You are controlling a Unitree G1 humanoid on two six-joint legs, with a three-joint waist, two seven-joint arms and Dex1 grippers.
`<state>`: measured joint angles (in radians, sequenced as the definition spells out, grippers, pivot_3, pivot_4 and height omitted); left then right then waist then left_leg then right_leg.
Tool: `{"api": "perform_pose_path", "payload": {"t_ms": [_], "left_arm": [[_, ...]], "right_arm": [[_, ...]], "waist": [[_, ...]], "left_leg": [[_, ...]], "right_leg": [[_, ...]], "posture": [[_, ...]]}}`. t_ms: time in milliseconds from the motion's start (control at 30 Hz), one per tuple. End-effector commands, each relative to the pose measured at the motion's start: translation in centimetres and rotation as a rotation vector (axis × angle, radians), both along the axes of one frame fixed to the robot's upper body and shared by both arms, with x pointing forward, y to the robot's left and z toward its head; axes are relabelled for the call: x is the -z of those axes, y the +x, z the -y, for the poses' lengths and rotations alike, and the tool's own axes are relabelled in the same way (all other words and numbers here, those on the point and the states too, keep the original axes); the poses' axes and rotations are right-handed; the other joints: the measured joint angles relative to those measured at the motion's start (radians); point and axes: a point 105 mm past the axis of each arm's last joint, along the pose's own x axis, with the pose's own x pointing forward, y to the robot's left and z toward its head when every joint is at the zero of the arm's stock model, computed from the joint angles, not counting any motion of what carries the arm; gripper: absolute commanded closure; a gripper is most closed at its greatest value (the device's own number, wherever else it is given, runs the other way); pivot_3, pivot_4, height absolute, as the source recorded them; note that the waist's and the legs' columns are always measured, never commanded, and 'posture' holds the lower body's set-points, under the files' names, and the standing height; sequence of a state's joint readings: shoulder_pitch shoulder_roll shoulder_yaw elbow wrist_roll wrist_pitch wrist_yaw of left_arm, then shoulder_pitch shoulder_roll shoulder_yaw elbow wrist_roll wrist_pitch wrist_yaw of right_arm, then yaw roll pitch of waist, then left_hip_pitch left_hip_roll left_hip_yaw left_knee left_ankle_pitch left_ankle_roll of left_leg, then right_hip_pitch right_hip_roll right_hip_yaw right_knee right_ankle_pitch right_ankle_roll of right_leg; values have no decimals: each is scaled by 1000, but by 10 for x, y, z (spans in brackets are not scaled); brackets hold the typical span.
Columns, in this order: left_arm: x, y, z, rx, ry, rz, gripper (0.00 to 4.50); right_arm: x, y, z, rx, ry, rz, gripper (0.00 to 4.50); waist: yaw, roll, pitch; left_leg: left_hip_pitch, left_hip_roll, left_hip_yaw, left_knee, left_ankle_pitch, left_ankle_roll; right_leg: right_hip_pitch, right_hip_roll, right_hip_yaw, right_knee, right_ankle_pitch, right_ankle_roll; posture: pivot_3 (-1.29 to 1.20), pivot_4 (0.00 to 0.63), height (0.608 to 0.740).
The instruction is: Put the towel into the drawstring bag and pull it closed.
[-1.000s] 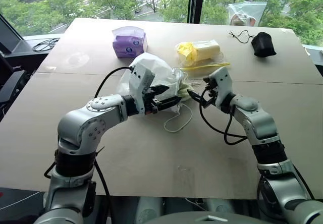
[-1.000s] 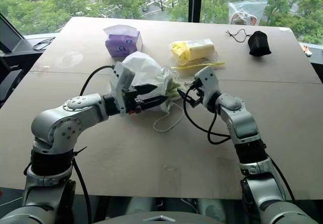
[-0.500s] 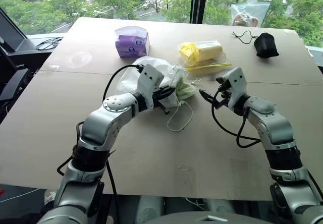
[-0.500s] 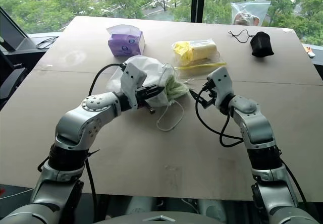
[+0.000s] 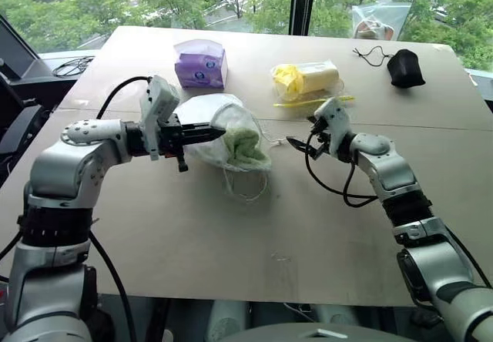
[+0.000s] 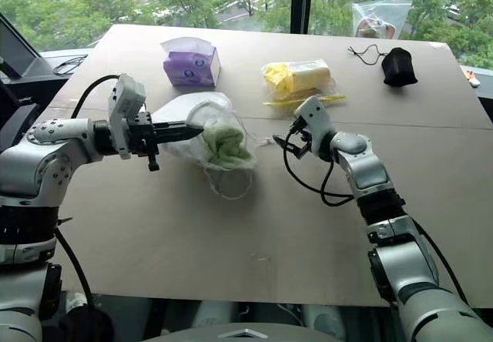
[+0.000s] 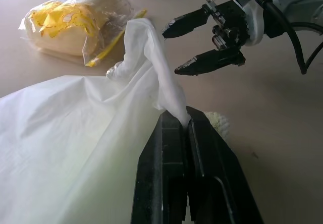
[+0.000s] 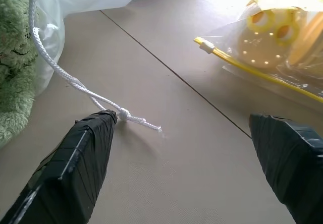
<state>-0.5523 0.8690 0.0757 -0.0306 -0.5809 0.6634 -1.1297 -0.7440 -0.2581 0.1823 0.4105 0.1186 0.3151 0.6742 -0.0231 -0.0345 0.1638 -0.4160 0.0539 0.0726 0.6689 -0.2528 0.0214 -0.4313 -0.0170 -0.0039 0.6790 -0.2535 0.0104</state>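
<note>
Towel [image 6: 224, 143], pale green and fluffy, sits inside the drawstring bag [image 6: 202, 118], showing through the thin milky plastic at the end of the bag that faces the right pincer [image 6: 282, 144]. The bag lies on the counter [image 6: 231, 234] between the two pincers. The left pincer [image 5: 218, 132] is clamped on a gathered fold of the bag's plastic, its two black fingers pressed together with the film pinched between them; the wrist view shows the film rising out of the closed tips. A white cord [image 8: 75, 85] runs from the bag's mouth across the counter toward the right pincer, and its knotted end [image 8: 124, 115] lies just beside one of that pincer's fingertips [image 8: 103, 120]; whether they touch I cannot tell. The right pincer's fingers stand wide apart, holding nothing. More cord hangs in a loop [image 6: 228, 186] under the bag. Beyond the right pincer lies a clear zip bag [image 5: 306, 79] with yellow contents; beyond the left, a purple tissue pack [image 5: 199, 62]. A black pouch [image 5: 404, 68] sits well apart.
</note>
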Motion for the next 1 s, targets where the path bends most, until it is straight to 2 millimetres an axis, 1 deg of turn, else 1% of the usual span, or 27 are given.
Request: {"api": "perform_pose_path", "payload": {"t_ms": [33,100,167,267,333,367,400,467,500,633,733,833,867,933,967,1000], "left_arm": [[-10,-2,-3,0,4,57,4473],[-9,-3,-3,-5,15,63,4473],[-9,-4,-5,-16,20,67,4473],[-10,-3,-8,-33,25,82,4473],[-10,-3,-8,-33,34,91,4500],[-10,-4,-8,-32,38,94,4500],[-10,-4,-8,-33,41,96,4500],[-11,-2,-13,-56,36,90,4500],[-11,-2,-15,-63,36,91,4500],[-6,-6,-24,-107,-11,64,4500],[-2,-8,-32,-163,-67,34,4500],[-3,-11,-40,-202,-114,6,4500],[-4,-16,-45,-219,-140,-23,4224],[-12,-22,-62,-298,-229,-53,3637],[-13,-27,-67,-318,-262,-76,3211],[-11,-34,-70,-323,-280,-108,2638]], "right_arm": [[-1,-8,-36,-176,-28,-2,0],[0,-11,-47,-224,4,-34,0],[4,-13,-56,-254,-14,-44,0],[12,-5,-67,-227,-56,-41,0],[15,2,-70,-196,-64,-32,511],[16,3,-71,-190,-65,-30,655],[16,5,-71,-187,-62,-30,1029],[7,9,-67,-161,-5,-28,2117],[3,10,-63,-147,13,-21,2494],[-1,8,-50,-118,43,0,4457],[2,3,-44,-105,54,-10,4457],[4,-1,-43,-95,56,-18,4457],[5,-2,-42,-93,57,-20,4486],[6,-3,-41,-83,57,-22,4500],[6,-4,-40,-80,58,-23,4500],[5,-4,-40,-77,60,-22,4500]], "waist": [[0,0,0],[3,0,0],[5,0,0],[5,0,0],[3,0,0],[1,0,0],[0,0,0],[0,0,0],[0,0,0],[1,0,0],[1,0,0],[-4,0,0],[-10,0,0],[-16,0,0],[-19,0,0],[-21,0,0]], "left_leg": [[0,0,0,0,0,0],[0,0,-1,0,0,0],[0,0,-1,0,0,-1],[0,0,0,0,0,-1],[0,0,0,0,0,-1],[0,1,0,0,0,-1],[1,1,0,0,0,-1],[1,1,0,0,1,-1],[0,1,0,0,1,-1],[0,1,1,0,1,-1],[0,2,0,0,1,-1],[0,2,0,0,1,-1],[0,2,0,0,1,-1],[0,2,0,0,1,-1],[1,2,0,0,1,-1],[0,2,0,0,1,-1]], "right_leg": [[0,0,0,0,0,0],[0,0,0,0,0,0],[0,0,0,0,0,0],[0,0,0,0,0,0],[0,0,0,1,0,0],[0,0,0,2,0,0],[0,0,0,2,0,0],[0,0,0,2,0,0],[0,0,0,2,0,0],[-1,-3,0,1,0,0],[-1,-5,0,1,0,0],[-1,-5,0,2,0,0],[-1,-5,0,2,0,0],[-1,-5,0,3,0,0],[-1,-5,0,3,0,0],[-1,-5,0,3,0,0]], "posture": [[0,150,740],[0,150,740],[0,150,740],[0,150,740],[0,150,740],[0,150,740],[0,150,740],[0,150,740],[0,150,740],[0,150,740],[0,150,740],[0,150,740],[0,150,740],[0,150,740],[0,150,740],[0,150,740]]}}
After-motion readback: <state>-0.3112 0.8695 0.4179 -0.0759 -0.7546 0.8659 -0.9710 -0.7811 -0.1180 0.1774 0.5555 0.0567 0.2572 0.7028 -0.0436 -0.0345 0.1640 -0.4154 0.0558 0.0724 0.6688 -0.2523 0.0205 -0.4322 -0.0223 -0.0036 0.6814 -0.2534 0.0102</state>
